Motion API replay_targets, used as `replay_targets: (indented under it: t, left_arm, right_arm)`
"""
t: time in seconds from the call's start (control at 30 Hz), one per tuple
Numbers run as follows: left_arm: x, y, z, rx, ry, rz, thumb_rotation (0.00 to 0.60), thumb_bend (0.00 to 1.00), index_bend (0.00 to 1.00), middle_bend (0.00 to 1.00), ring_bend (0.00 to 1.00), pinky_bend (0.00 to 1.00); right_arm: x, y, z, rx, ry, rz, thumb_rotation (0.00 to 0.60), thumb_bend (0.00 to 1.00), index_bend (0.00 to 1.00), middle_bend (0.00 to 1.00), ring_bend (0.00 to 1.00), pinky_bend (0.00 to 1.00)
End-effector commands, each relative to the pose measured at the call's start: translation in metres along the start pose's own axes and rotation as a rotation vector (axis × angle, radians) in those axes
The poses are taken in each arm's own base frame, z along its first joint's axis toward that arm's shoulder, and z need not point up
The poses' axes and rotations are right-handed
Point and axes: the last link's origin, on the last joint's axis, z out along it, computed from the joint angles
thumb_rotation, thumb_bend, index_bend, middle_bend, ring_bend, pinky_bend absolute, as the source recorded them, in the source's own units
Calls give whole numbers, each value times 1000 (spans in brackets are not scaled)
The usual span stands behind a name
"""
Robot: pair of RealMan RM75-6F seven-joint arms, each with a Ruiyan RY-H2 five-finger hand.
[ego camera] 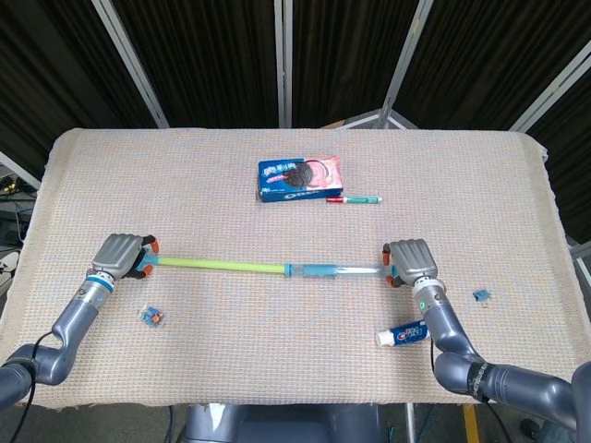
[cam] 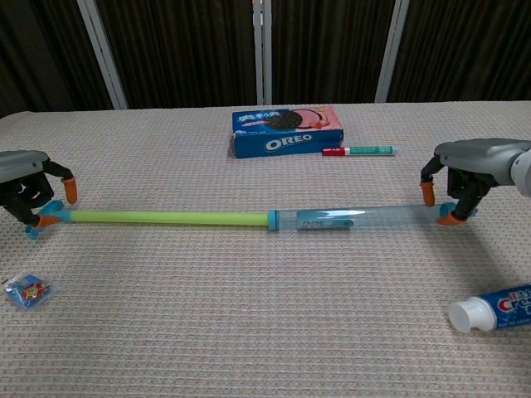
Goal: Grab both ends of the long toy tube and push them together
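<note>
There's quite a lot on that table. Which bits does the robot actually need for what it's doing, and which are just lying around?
Needed for the job:
long toy tube
left hand at its green end
right hand at its clear end

Just lying about:
Oreo box
marker pen
toothpaste tube
small blue packet
small blue item near the table's right edge

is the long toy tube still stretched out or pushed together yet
Stretched out. The toy tube lies full length on the table, its green rod outside the clear barrel, with the left hand and right hand at its ends.
</note>
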Motion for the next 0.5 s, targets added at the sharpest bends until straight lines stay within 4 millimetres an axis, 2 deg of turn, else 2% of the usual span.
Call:
replay_targets:
  t: [0.03,0.5]
  left_arm:
    - [-3,1,2,6,-6,-9,600,356,442,837,823,1000]
    - [-6,2,7,17,-6,-6,600,359,497,837,824,1000]
  right_arm:
    - [1,0,0,1,2,1,600,291,628,1000,1000,1000]
    - [1,1,0,3,3,6,600,291,628,1000,1000,1000]
